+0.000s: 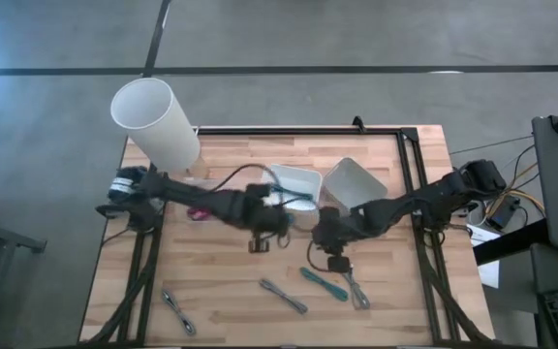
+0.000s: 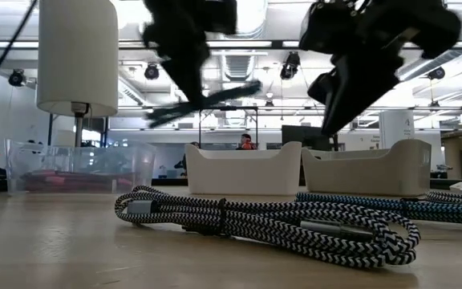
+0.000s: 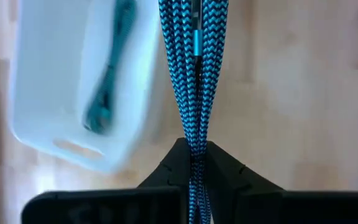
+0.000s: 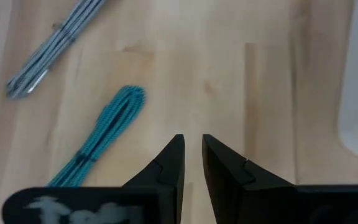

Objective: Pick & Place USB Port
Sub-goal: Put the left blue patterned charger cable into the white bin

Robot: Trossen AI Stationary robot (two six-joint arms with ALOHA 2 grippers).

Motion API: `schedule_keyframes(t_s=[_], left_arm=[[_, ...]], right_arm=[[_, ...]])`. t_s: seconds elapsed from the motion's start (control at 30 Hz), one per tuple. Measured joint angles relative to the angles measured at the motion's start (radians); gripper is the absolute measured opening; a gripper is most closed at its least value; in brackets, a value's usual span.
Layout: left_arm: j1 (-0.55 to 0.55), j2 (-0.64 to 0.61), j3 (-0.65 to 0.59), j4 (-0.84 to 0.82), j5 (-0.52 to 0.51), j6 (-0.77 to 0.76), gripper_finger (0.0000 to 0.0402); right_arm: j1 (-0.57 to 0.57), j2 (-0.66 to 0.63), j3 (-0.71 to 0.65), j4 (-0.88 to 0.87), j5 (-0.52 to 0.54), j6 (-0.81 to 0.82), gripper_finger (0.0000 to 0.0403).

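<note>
My left gripper [image 1: 275,223] hangs above the table's middle, next to a white bin [image 1: 303,177], shut on a bundled blue braided USB cable [image 3: 193,56]. Inside that bin lies another blue cable [image 3: 104,87]. My right gripper [image 4: 192,157] hovers over bare wood in front of a second white bin [image 1: 358,180], its fingers a narrow gap apart with nothing between them. A teal cable bundle [image 4: 107,134] and a grey one [image 4: 55,43] lie flat on the table close to it. My left gripper pinches the blue cable bundle [image 3: 195,149] between its two fingers, several strands together. The fingers come from above, slanting down. In the low view the bundle [image 2: 207,100] sticks out sideways below the gripper, tilted, lifted clear of table and bins.
Grey braided cables [image 1: 177,310] [image 1: 284,296] [image 1: 356,291] and a teal one [image 1: 325,284] lie along the near half of the table. A tall white cylinder [image 1: 158,121] stands at the far left, with a clear container [image 2: 79,168] under it. A black frame [image 1: 410,174] edges the table.
</note>
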Motion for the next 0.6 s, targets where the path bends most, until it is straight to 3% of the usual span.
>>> schedule_keyframes(t_s=[0.27, 0.47, 0.6], left_arm=[[0.166, 0.191, 0.196, -0.002, -0.021, 0.254, 0.0025], [0.204, 0.296, 0.346, -0.019, -0.075, 0.381, 0.0025], [0.230, 0.348, 0.376, -0.030, -0.083, 0.444, 0.0025]], right_arm=[[0.059, 0.000, -0.009, -0.046, 0.002, 0.005, 0.0054], [0.065, -0.001, -0.045, -0.036, 0.011, 0.008, 0.0054], [0.065, -0.001, -0.073, -0.030, 0.012, 0.028, 0.0054]])
